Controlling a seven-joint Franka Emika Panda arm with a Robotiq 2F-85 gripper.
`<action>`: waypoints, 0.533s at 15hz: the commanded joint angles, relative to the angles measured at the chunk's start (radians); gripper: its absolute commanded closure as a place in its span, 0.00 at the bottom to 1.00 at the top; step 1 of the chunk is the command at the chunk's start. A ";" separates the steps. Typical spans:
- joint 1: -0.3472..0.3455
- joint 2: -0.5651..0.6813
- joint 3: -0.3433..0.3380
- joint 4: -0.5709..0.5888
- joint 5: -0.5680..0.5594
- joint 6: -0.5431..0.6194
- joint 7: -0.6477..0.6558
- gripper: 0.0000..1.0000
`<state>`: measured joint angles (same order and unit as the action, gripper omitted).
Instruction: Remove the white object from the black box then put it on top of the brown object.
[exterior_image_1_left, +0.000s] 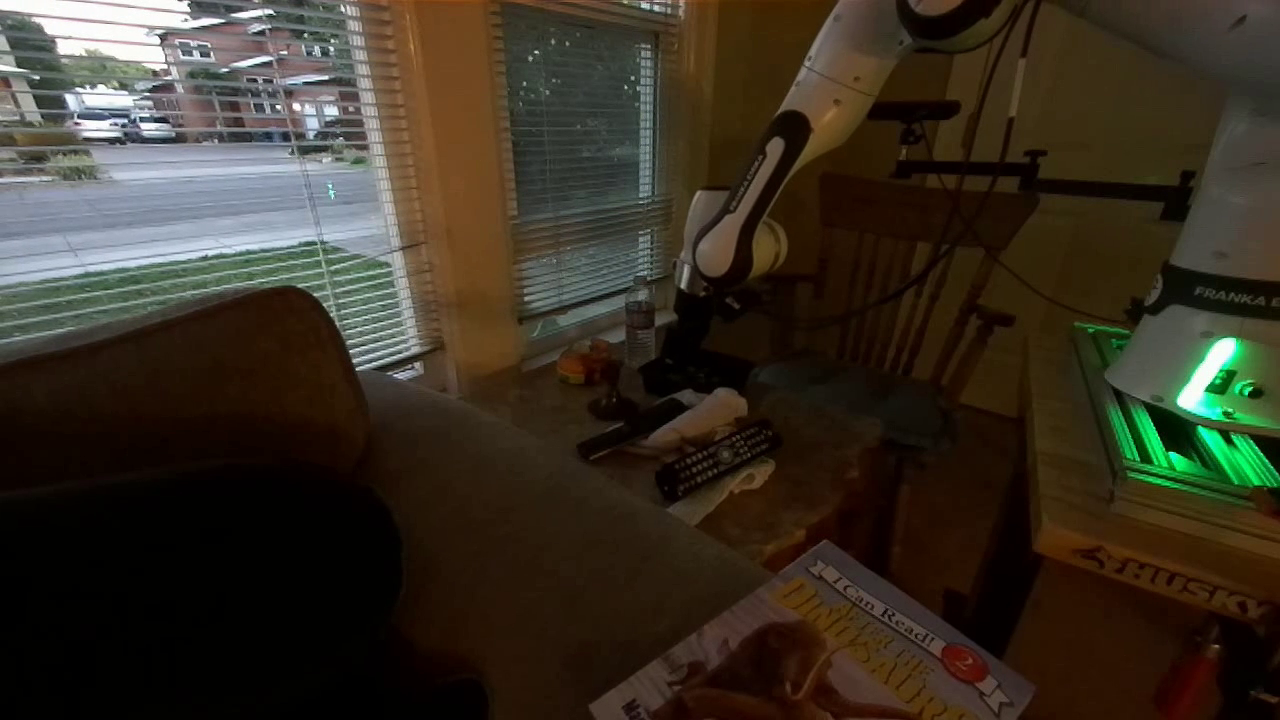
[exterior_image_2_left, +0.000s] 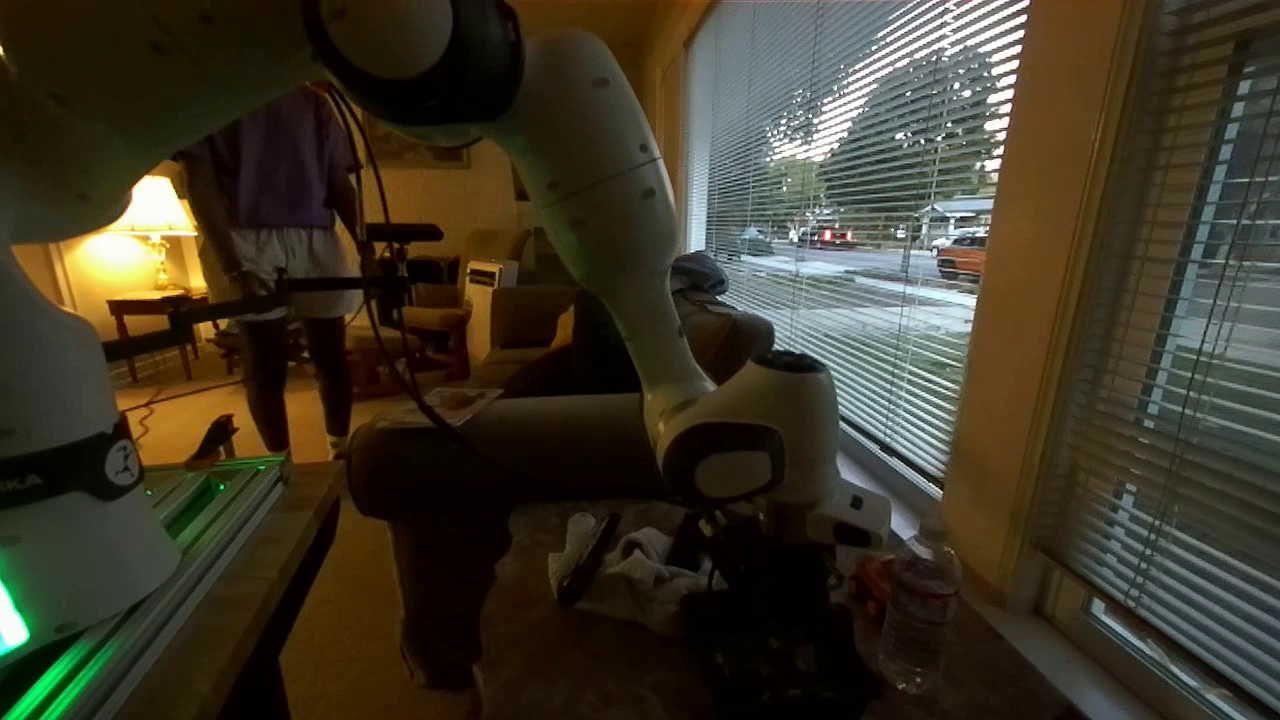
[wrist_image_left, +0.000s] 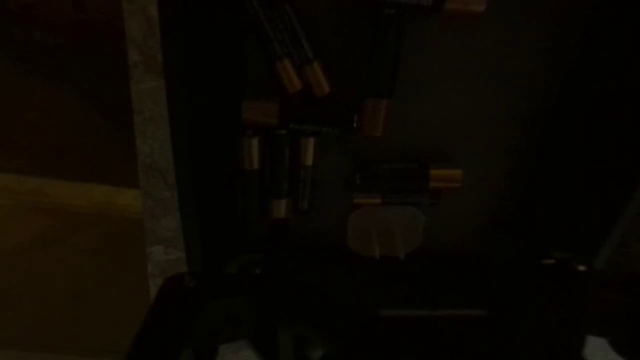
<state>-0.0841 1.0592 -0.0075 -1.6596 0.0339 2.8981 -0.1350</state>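
The black box sits on the small table and also shows in an exterior view. The wrist view is very dark and looks into the box. A pale, rounded plug-like piece with two prongs, likely the white object, lies on the box floor beside several copper-topped batteries. My gripper points down at the box; its fingers look spread wide, with nothing seen between them. The white piece lies just ahead of the gripper. A small dark brown thing stands beside the box; I cannot tell if it is the brown object.
A clear water bottle and an orange item stand by the window near the gripper. Two black remotes, a white tube and white cloth lie on the table. A sofa borders it.
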 joint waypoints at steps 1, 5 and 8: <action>-0.006 0.049 0.006 0.079 -0.044 -0.046 -0.016 0.00; -0.006 0.069 0.008 0.115 -0.048 -0.095 -0.023 0.00; -0.005 0.082 0.008 0.138 -0.046 -0.125 -0.025 0.08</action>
<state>-0.0836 1.1060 -0.0075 -1.5801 0.0164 2.8151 -0.1555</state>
